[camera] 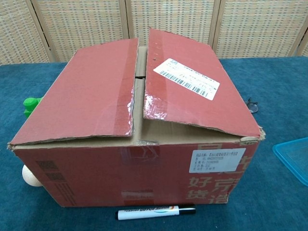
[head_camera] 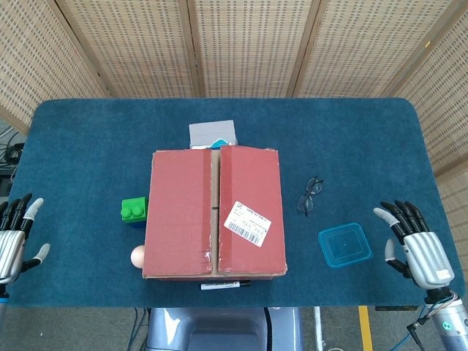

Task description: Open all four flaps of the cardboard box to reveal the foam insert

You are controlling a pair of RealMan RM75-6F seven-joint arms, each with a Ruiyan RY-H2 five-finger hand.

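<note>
A red cardboard box [head_camera: 214,212] [camera: 139,130] stands in the middle of the blue table, its two long top flaps folded down and meeting along a centre seam. The right flap carries a white barcode label [head_camera: 247,223] and sits slightly raised in the chest view. Brown inner flaps show in the gap between them; no foam is visible. My left hand [head_camera: 13,241] hovers at the table's left front edge, fingers spread and empty. My right hand [head_camera: 413,245] hovers at the right front edge, fingers half curled and empty. Both are far from the box.
A green block [head_camera: 134,212] and a pale egg-like ball [head_camera: 138,256] lie left of the box. A grey flat item [head_camera: 213,134] lies behind it, a white marker [camera: 156,211] in front. Glasses [head_camera: 310,194] and a blue lid [head_camera: 344,244] lie to the right.
</note>
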